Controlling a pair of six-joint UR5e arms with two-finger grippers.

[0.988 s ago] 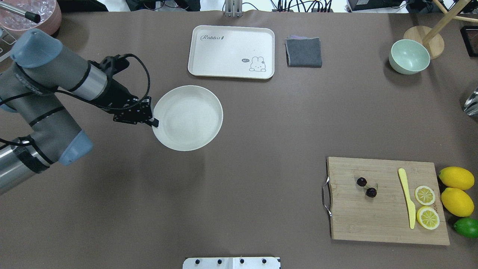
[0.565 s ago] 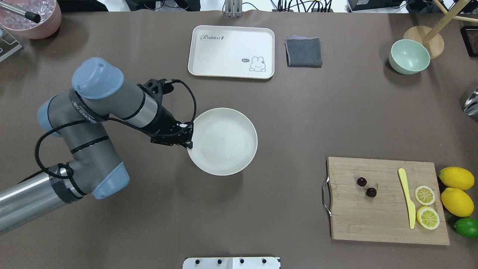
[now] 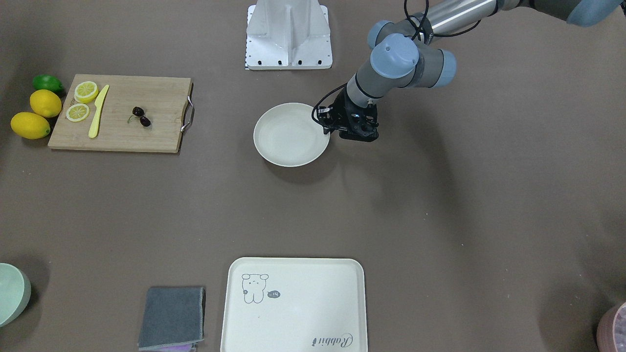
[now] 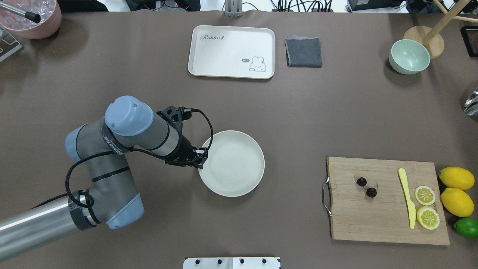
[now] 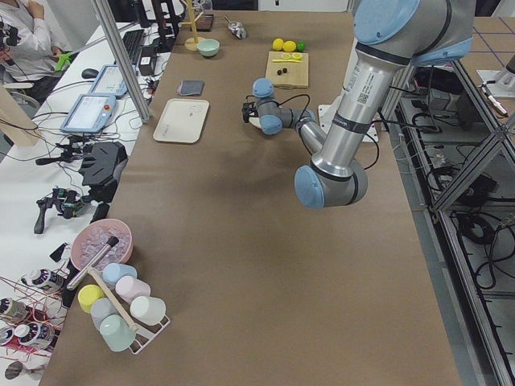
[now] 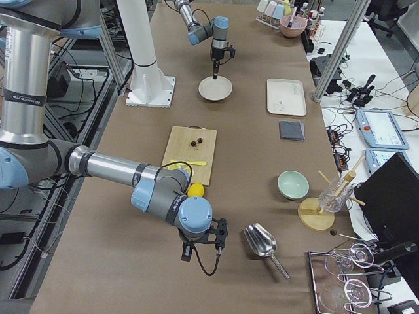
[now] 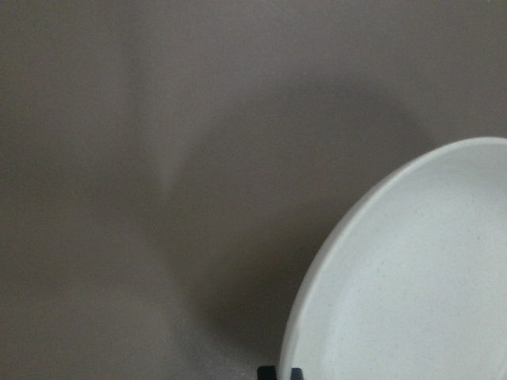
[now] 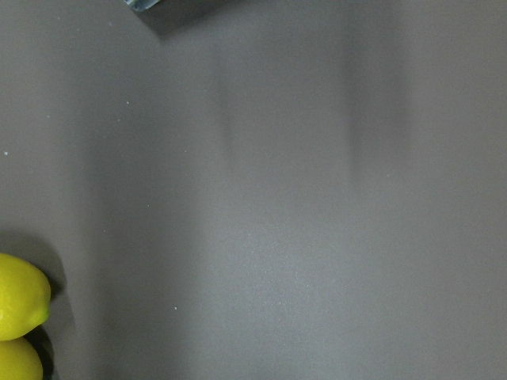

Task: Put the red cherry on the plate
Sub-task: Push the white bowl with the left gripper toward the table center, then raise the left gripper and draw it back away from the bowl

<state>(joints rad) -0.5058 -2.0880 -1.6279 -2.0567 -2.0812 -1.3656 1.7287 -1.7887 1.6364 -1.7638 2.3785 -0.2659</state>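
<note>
Brown matte sheeting covers the long table (image 4: 283, 123), with monitors and cables on benches beyond its far edge. Near the middle, the robot's left gripper (image 4: 201, 166) has its two black fingers closed narrowly on the left rim of the round, shallow cream-white plate (image 4: 239, 168). The left wrist view shows the fingertips (image 7: 276, 372) pinching that raised rim. The plate casts a soft shadow onto the sheeting, and whether it touches the table cannot be told. The red cherry (image 4: 371, 192), a pair of tiny dark, nearly black fruits joined by thin stems, lies well apart from the plate on the rectangular bamboo cutting board with a metal handle (image 4: 373, 224). It sits in the board's left half, not far from the handle. On the same board lie a pale yellow plastic knife (image 4: 409, 203) and, just beside it, two lemon slices (image 4: 425, 195). Two whole yellow lemons (image 4: 456, 178) and a green lime (image 4: 466, 227) rest off the board's right edge. At the far side are a rectangular cream tray with a rabbit drawing (image 4: 227, 45), a folded grey cloth (image 4: 303, 53) and a pale green bowl (image 4: 409, 56). The right gripper (image 6: 196, 247) hangs over bare sheeting near the lemons, and its fingers stand wide open.
</note>
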